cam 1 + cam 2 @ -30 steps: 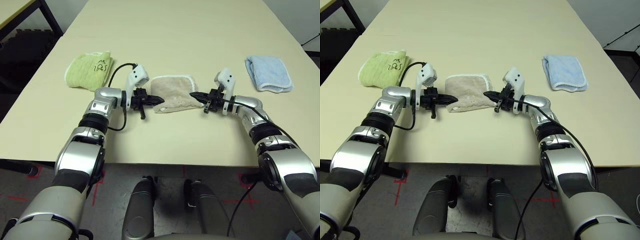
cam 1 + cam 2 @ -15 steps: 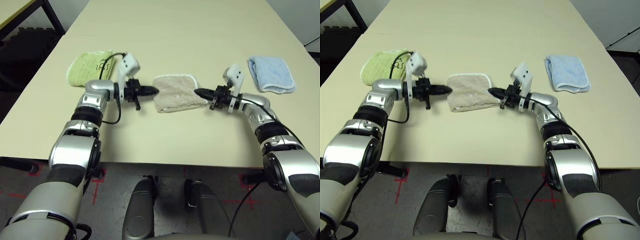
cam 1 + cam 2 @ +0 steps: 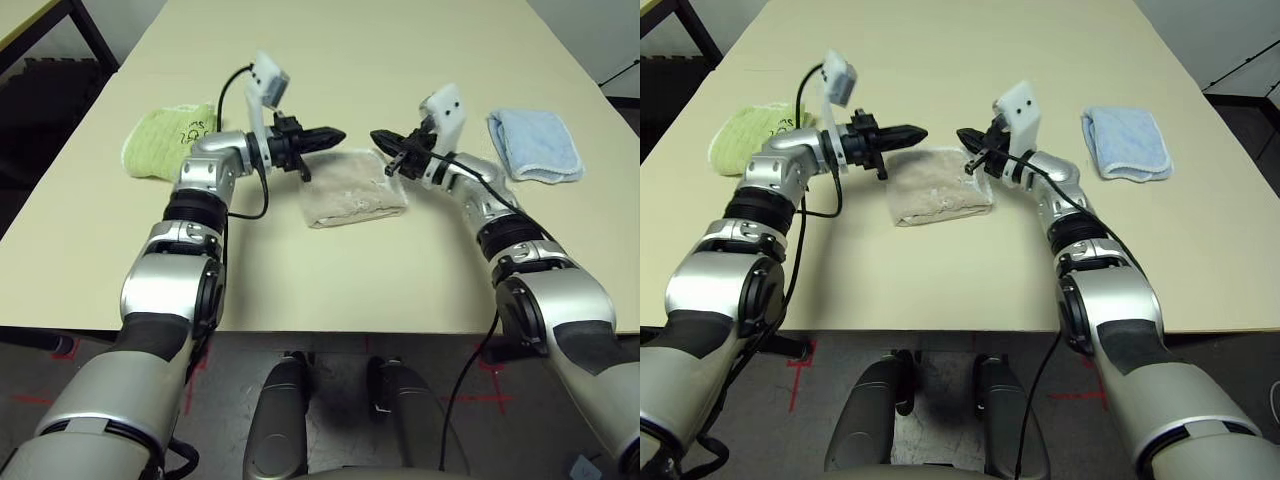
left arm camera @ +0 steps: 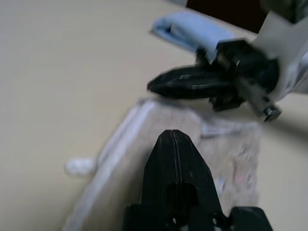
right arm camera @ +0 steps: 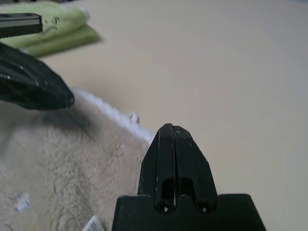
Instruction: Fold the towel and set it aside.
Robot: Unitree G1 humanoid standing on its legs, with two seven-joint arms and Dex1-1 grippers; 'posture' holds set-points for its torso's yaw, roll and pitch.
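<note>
The beige towel (image 3: 352,190) lies folded into a small rectangle on the table, white edging along its far side. My left gripper (image 3: 338,133) is shut and holds nothing, raised over the towel's far left corner. Facing it, my right gripper (image 3: 377,137) is also shut and bare, over the far right corner; the two tips point at each other a short gap apart. The left wrist view has the left gripper (image 4: 172,132) above the towel (image 4: 231,163) with the right gripper (image 4: 161,85) beyond. In the right wrist view, the right gripper (image 5: 169,127) hovers over the towel (image 5: 62,168).
A yellow-green folded towel (image 3: 168,140) lies to the left on the pale table (image 3: 330,50), beside my left forearm. A light blue folded towel (image 3: 535,145) lies to the right. The far half of the table is bare; its left edge drops to dark floor.
Both grippers lifted from the towel's left and right sides and swung inward over its far edge, tips now close together. The towel stays flat.
</note>
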